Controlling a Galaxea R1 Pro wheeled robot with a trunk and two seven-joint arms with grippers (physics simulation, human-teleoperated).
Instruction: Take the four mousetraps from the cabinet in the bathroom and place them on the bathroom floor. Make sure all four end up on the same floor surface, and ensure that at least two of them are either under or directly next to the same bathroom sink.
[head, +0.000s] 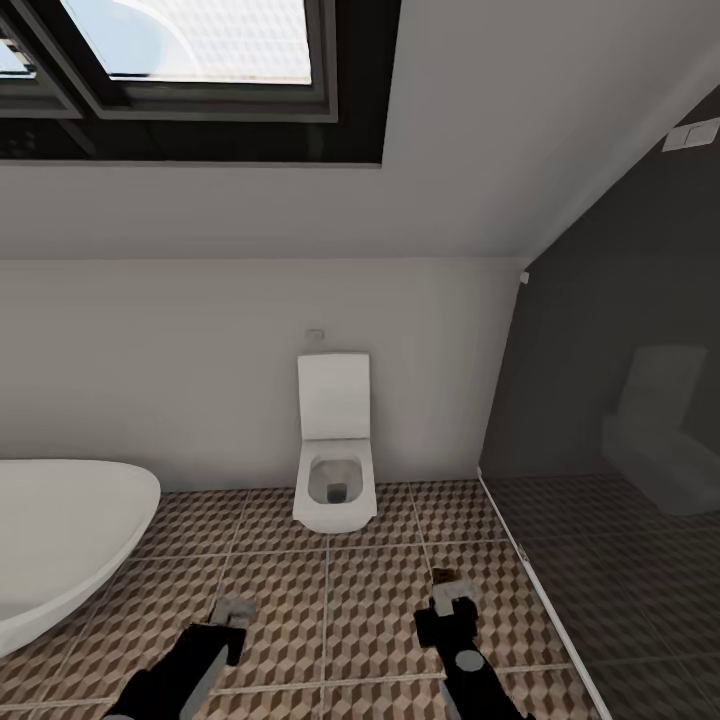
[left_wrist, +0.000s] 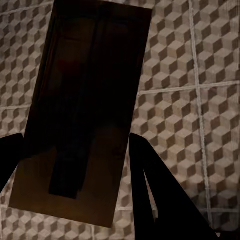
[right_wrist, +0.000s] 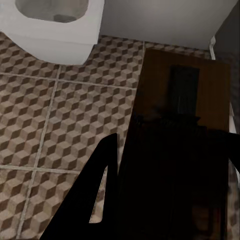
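Bathtub (head: 60, 540): The big white tub sits far to your left. Its side is cut off, so you cannot see all of it.

Left gripper (head: 232, 612): It hangs low over the bathroom floor (head: 350, 590). Your left wrist camera shows a flat brown board, the left mousetrap (left_wrist: 82, 120), between the two dark fingers (left_wrist: 160, 195). The fingers look pressed against its sides, pinching it. You likely hold it this way so you can carry it and set it down flat.

Left mousetrap, hard to see: It is very dark. You can just make out a dark bar down its middle. A faint red mark can be made out.

Toilet (head: 335, 470): It stands against the back wall, in the middle, well apart from both grippers. Its lid is up.

Right gripper (head: 452, 598): It also hangs low over the tiles, to the right of the toilet. Your right wrist camera shows the right mousetrap (right_wrist: 185, 105), a brown board with a dark part on top, between the dark fingers (right_wrist: 95, 190). They seem to be pinching it too.

Right mousetrap, hard to see: The near half is lost in shadow.

Dark glass wall (head: 620, 420): It shows a dim copy of the toilet.

Sink: You are facing the toilet here, so you may have to turn to find it.
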